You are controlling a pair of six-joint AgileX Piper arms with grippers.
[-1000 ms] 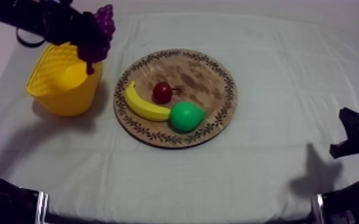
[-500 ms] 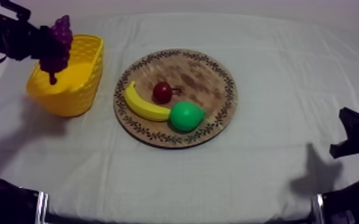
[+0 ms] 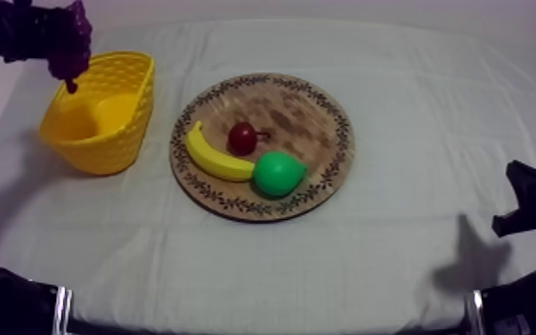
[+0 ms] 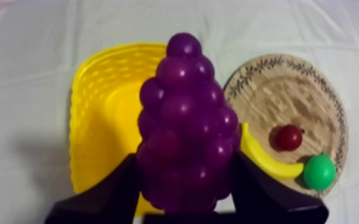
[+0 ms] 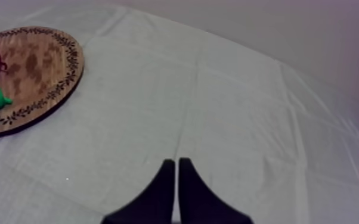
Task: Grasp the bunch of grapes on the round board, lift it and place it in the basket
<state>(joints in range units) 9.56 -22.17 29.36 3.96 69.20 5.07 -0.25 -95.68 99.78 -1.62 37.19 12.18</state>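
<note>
So the bunch of grapes (image 3: 71, 40) is dark purple, glossy round berries packed into a cone, with the narrow end pointing away from the left gripper (image 4: 185, 184), whose fingers are clamped on either side of its wide end. It's up in the air over the far-left corner of the table (image 3: 414, 249), right at the far rim of the yellow basket (image 3: 102, 147) and not inside it yet. The basket is bright yellow plastic with woven-looking walls (oval-ish), open side up, near the table's left edge. The wooden board (image 3: 298, 111) is round, brown, with a leafy patterned rim, lying flat around mid-table, just beside the basket.
</note>
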